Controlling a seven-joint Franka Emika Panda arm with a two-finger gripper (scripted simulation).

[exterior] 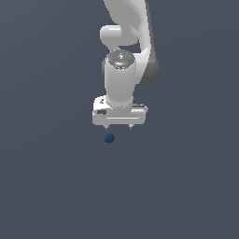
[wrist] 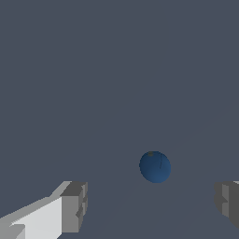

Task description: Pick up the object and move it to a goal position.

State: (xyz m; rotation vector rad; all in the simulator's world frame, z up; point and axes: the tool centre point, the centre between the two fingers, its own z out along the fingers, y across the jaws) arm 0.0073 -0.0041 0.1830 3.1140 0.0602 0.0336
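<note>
A: Where's the small dark blue smooth ball (exterior: 109, 137) (wrist: 155, 166)?

B: Just under the white robot hand (exterior: 118, 126) (wrist: 149, 205), nearer one finger (wrist: 73, 207) (not touching).

A: Hand?

B: Wide open, holding nothing.

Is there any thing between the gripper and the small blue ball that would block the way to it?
Nothing visible does. In the wrist view the blue ball lies alone on the plain grey floor, ahead of the open gripper, apart from both fingers. The exterior view also shows only bare floor between gripper and ball. No goal marker is visible.
</note>
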